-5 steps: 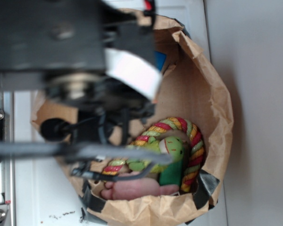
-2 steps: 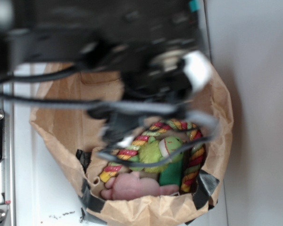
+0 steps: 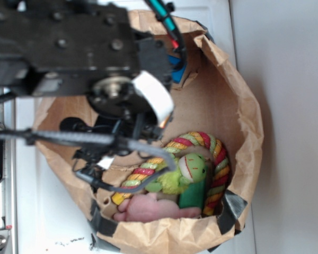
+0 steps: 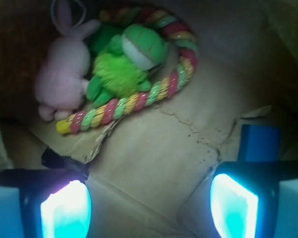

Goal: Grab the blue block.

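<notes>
Seen from the exterior view: a brown paper bag (image 3: 244, 111) lying open on a white worktop (image 3: 42, 222), with the black robot arm (image 3: 63, 42) reaching over its opening and hiding much of the inside. Only a small piece of the blue block (image 3: 176, 67) visible there, near the upper rim of the bag, just beside the arm.

In the wrist view: gripper (image 4: 149, 203) wide open, holding nothing. Two glowing cyan fingers (image 4: 65, 212) at the bottom corners of the picture, well apart, with only bare cardboard floor between them. Blue block (image 4: 259, 143) standing just above the finger on the picture's right side, partly hidden behind it, close to a torn flap of the cardboard (image 4: 253, 114). Cannot tell whether the finger touches the block or only covers it.

At the far end of the bag, well apart from the block: a rope toy (image 4: 154, 89) in red, yellow and green, curved in an arc. Inside the arc, a green plush toy (image 4: 126, 62) with a white face, touching the rope. Beside it, a pink plush rabbit (image 4: 62, 74), lying against the green one. In the exterior view, a dark green rectangular piece (image 3: 192, 197) under the plush head, near the bag's lower rim. Black tape (image 3: 229, 209) on the bag's edge.
</notes>
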Action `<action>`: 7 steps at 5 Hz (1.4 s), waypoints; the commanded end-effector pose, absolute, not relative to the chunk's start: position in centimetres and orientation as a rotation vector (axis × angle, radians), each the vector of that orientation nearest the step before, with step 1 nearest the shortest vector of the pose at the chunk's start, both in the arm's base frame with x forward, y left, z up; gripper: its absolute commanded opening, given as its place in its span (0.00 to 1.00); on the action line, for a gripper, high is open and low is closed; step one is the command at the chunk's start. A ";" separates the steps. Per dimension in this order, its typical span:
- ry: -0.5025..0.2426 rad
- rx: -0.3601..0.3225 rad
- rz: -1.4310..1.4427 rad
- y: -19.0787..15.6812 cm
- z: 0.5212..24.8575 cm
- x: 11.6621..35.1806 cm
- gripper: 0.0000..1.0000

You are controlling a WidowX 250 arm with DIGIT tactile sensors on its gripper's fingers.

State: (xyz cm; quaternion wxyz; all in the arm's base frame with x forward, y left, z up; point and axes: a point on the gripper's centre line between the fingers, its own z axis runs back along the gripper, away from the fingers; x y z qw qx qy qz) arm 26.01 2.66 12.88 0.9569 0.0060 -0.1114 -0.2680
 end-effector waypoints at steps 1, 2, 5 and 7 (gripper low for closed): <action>-0.271 0.057 -0.533 2.8 14.3 27.0 1.00; -0.271 0.057 -0.533 2.8 14.3 27.0 1.00; -0.271 0.057 -0.533 2.8 14.3 27.0 1.00; -0.255 0.058 -0.516 5.1 13.1 30.8 1.00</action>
